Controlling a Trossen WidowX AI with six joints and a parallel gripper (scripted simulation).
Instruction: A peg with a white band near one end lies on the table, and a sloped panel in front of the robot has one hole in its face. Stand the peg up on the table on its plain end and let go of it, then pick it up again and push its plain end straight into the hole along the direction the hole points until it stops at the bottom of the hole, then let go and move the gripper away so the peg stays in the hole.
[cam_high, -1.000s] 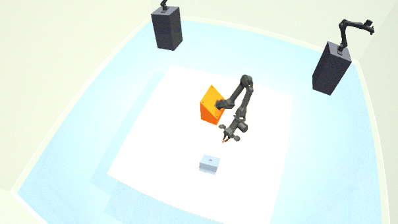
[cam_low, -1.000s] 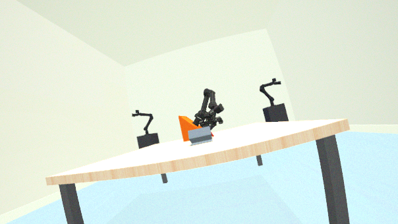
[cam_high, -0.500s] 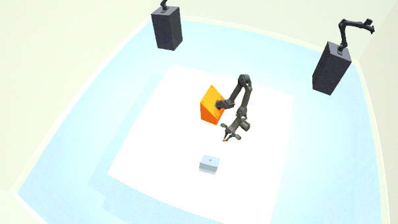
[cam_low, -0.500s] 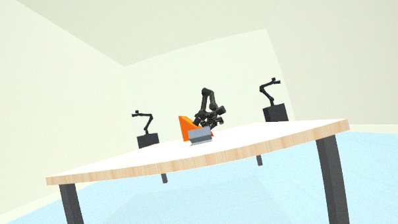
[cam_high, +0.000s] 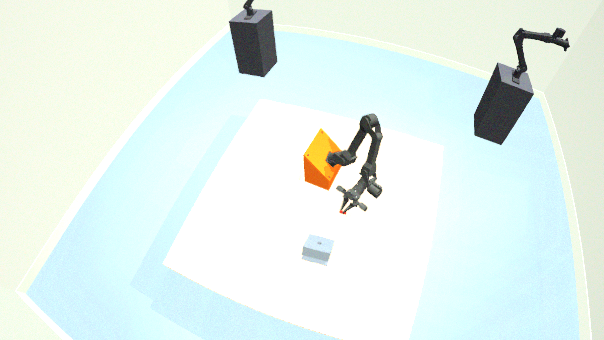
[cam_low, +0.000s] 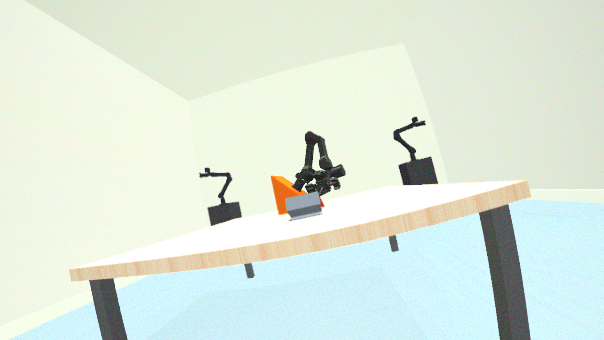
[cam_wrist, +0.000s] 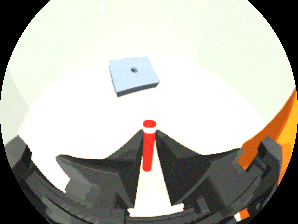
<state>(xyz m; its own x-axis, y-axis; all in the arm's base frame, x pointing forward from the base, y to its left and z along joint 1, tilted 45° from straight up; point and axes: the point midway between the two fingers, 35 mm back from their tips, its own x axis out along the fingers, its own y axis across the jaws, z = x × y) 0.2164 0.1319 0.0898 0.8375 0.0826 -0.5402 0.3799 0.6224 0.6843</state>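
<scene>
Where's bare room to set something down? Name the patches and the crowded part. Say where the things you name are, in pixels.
Bare: between the grey-blue block (cam_high: 318, 248) (cam_low: 304, 206) (cam_wrist: 133, 75) and the tabletop's near edge in the top view; also right of the claw (cam_high: 343, 210) (cam_wrist: 149, 137). Crowded: around the orange sloped panel (cam_high: 316, 170) (cam_low: 280, 196) (cam_wrist: 287, 135), beside the arm (cam_high: 374, 150) (cam_low: 309, 152).
</scene>
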